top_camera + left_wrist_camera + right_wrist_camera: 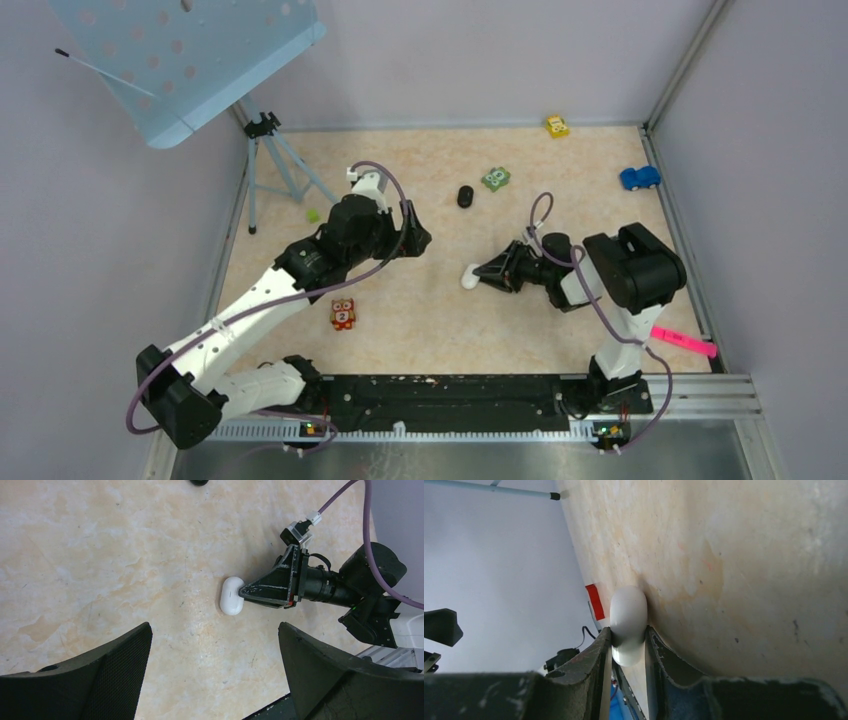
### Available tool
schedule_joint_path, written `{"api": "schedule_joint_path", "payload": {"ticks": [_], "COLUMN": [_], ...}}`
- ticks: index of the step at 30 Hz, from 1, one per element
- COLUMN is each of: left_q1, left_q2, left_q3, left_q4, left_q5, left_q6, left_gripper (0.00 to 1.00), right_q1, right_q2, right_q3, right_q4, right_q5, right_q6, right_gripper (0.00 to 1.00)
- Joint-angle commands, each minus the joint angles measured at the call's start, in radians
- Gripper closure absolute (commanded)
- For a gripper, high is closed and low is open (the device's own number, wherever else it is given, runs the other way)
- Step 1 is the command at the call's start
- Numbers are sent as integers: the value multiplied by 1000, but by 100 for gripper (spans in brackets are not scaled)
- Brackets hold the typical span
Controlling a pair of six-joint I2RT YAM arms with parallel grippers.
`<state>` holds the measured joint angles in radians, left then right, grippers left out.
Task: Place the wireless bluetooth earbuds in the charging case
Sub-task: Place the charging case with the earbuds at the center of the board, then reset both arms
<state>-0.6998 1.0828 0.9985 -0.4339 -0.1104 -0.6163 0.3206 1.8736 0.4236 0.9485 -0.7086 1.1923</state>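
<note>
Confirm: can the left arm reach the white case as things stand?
Probably yes: the left gripper is open, with bare table between it and the white case; the right gripper clamps only one end.

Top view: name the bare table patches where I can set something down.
Bare: near centre, between owl toy and right arm; also between green toy and blue car. Crowded: mid-table, around the white charging case in the right gripper.

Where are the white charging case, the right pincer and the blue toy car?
white charging case (231, 596), left wrist view, middle of shell
right pincer (628, 636), right wrist view, between its fingertips
blue toy car (640, 177), top view, its roof
</note>
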Motion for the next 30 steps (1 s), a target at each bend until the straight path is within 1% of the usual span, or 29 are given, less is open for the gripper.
{"api": "schedule_joint_path", "payload": {"ticks": [1, 2, 3, 4, 7, 9, 12, 13, 15, 16, 17, 18, 19, 22, 25, 27, 30], "left_q1": [6, 6, 6, 6, 6, 6, 7, 8, 11, 15, 19, 20, 23, 33, 43, 46, 48], "left_q2": [18, 20, 22, 24, 34, 43, 50, 52, 60, 66, 74, 84, 95, 137, 168, 181, 191], "left_q3": [41, 42, 42, 42, 58, 77, 95, 98, 105, 112, 122, 132, 141, 170, 207, 223, 241], "left_q4": [37, 38, 39, 40, 29, 13, -11, -16, -22, -30, -38, -51, -61, -99, -129, -135, -150], "left_q5": [29, 34, 35, 35, 40, 33, -36, -67, -109, -128, -150, -183, -217, -361, -384, -362, -334], "left_q6": [16, 17, 17, 18, 28, 41, 44, 42, 56, 64, 74, 84, 94, 91, 136, 172, 189], "left_gripper": [1, 1, 1, 1, 1, 1, 1, 1, 1, 1, 1, 1, 1, 1, 1, 1, 1], "right_q1": [6, 6, 6, 5, -1, -2, -23, -34, -54, -58, -60, -61, -61, -60, -61, -61, -61], "right_q2": [-70, -93, -127, -180, -317, -418, -543, -575, -641, -674, -709, -739, -780, -869, -944, -989, -1049], "right_q3": [-30, -31, -30, -22, 18, 58, 124, 151, 209, 240, 271, 304, 338, 422, 451, 443, 398], "right_q4": [-12, -54, -116, -189, -486, -700, -1000, -1083, -1229, -1304, -1368, -1433, -1489, -1596, -1625, -1614, -1563], "right_q5": [41, 56, 74, 95, 177, 271, 395, 424, 501, 565, 645, 769, 862, 1111, 1274, 1329, 1353], "right_q6": [-55, -76, -107, -145, -292, -386, -489, -514, -558, -573, -580, -589, -596, -585, -610, -623, -635], "right_gripper": [59, 51, 47, 45, 41, 35, 26, 21, 17, 13, 12, 11, 11, 11, 10, 10, 10]}}
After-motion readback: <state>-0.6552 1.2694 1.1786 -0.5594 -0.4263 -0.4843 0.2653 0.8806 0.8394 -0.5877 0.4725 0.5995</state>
